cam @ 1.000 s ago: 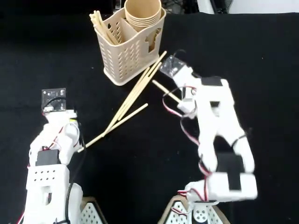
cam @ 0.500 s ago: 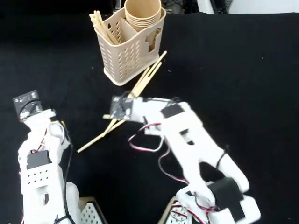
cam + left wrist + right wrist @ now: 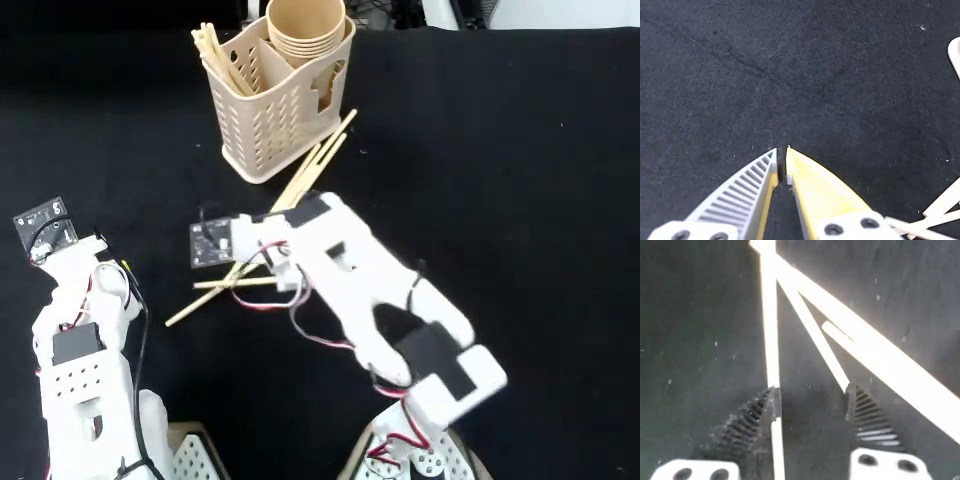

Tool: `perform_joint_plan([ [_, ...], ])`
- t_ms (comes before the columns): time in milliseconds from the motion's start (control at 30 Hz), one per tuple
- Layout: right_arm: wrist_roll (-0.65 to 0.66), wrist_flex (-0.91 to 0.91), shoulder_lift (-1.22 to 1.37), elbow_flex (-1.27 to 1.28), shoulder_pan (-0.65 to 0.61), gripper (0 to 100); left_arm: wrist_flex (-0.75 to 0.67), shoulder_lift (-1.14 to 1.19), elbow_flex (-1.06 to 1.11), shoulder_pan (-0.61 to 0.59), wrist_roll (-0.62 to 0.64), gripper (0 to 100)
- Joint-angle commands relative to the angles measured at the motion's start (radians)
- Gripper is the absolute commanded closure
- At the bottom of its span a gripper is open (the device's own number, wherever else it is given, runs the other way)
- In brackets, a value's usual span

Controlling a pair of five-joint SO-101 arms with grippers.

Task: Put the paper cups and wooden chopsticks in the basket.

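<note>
Roughly half of the job looks done, judging from how things lie on the black table (image 3: 520, 200). The right arm (image 3: 370, 290) stretches across the middle of it and bends low over the scattered sticks, while the left arm (image 3: 85, 340) stands off at its own side, well apart from everything. The basket (image 3: 270, 120) stands upright at the far edge. Its wider compartment already holds the cups (image 3: 305, 25), nested in a single stack, and no cup lies out on the cloth, so that part appears finished. The narrower compartment holds a few chopsticks (image 3: 212, 50), standing on end and leaning outward. What is left is the loose chopsticks (image 3: 318, 160): several lie in a slanting bundle whose far ends rest just beside the basket's foot, one long stick runs on toward the left arm, and one short-looking stick lies crosswise under the right arm. The right gripper (image 3: 812, 390) hovers right over these with its jaws moderately apart and nothing clamped; one stick runs along the inner edge of one finger, and another ends at the tip of the other. The left gripper (image 3: 781, 150) has its jaws pressed together on nothing, above bare cloth, with stick ends near its base.
</note>
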Motion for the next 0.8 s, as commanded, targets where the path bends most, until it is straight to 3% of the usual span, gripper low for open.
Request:
perform_joint_plan([
  [0,0.014,0.009,0.047,-0.087,-0.035,75.4,-0.018,-0.005,-0.035,-0.010,0.006,95],
  [433,0.018,0.006,0.079,-0.232,-0.035,75.5,-0.021,-0.005,-0.035,-0.010,0.002,95],
  [767,0.020,-0.048,0.288,-0.384,-0.017,75.4,-0.017,-0.005,-0.035,-0.010,0.000,95],
])
